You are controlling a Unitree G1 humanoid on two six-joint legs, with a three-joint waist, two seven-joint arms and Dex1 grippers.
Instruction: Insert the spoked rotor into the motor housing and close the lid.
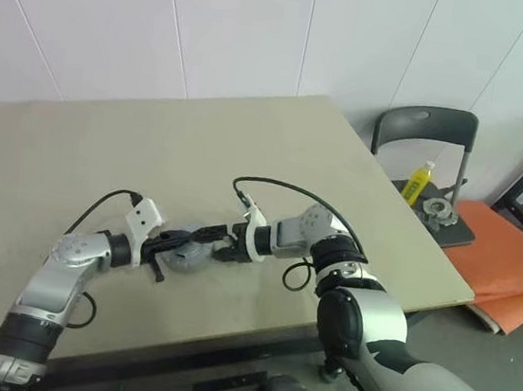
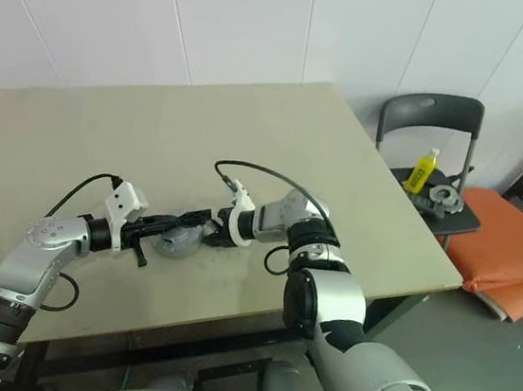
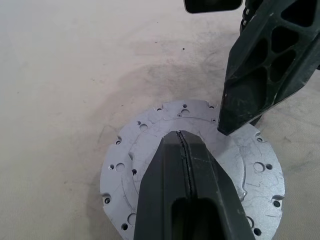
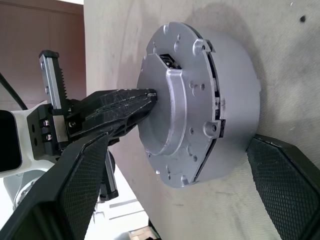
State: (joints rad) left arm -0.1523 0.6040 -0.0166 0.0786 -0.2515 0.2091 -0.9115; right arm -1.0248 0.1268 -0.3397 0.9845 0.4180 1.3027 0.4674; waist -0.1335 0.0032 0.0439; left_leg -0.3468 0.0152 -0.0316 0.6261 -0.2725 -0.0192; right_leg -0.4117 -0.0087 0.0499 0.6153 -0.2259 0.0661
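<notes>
The motor housing (image 4: pixel 227 107) is sitting on the table (image 1: pixel 103 167), near its front edge, with the lid (image 3: pixel 192 170) already seated on top, its plain silver face with small screw holes turned upward. The spoked rotor cannot be seen and is judged to be enclosed inside.

The left end effector (image 3: pixel 184 150) is closed completely, its two fingers pressed together into a single point, and that point is being rested on the raised middle of the lid. It is probably being used as a pusher, so that the lid is kept flat and pressed home instead of being gripped.

The right end effector (image 4: pixel 175 190) is spread wide, one finger (image 4: pixel 75 195) over the lid's edge and the other low beside the housing, and nothing is being clamped; a gap can be seen between the pads and the housing wall. It is judged to be placed there so the round body can be steadied, or squeezed, while the lid is being pushed from above.

No brand, label or readable writing is visible on the parts or on the end effectors.

A chair (image 1: pixel 427 130) with a yellow bottle (image 1: pixel 418 182) on it is standing well apart, beyond the table's right side.
</notes>
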